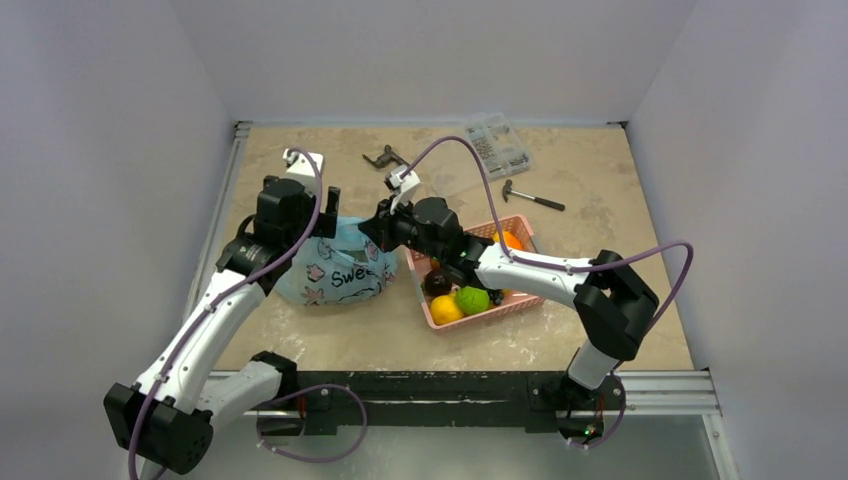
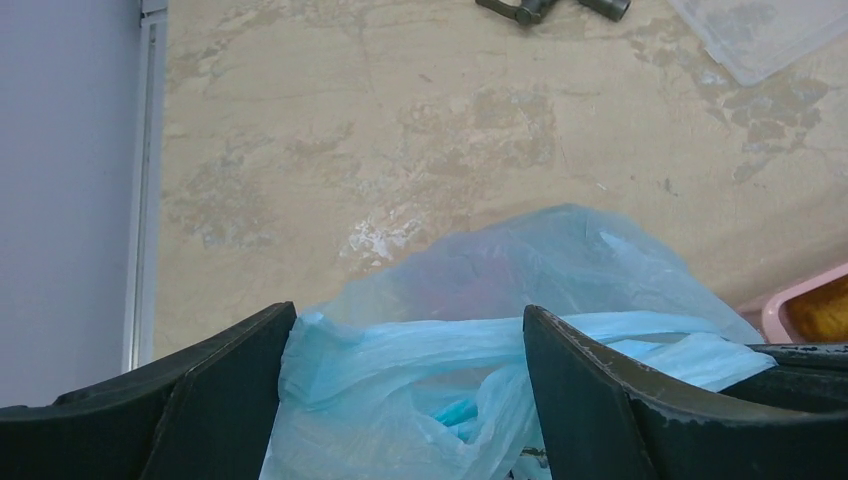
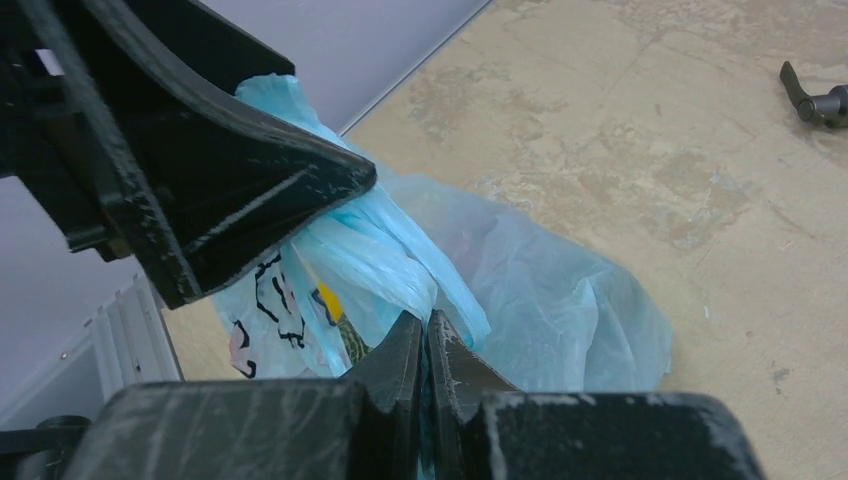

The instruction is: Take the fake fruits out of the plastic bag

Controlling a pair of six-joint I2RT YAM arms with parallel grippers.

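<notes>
Reddish fruit [image 2: 468, 285] dimly inside plastic bag [image 2: 600, 262]

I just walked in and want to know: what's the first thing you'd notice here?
The blue bag on the left half of the table grabs you first, with the left fingers spread around its bunched top and the right fingers pinched on it. Next, the pink basket just right of it, holding bright orange and green fruit.
</notes>
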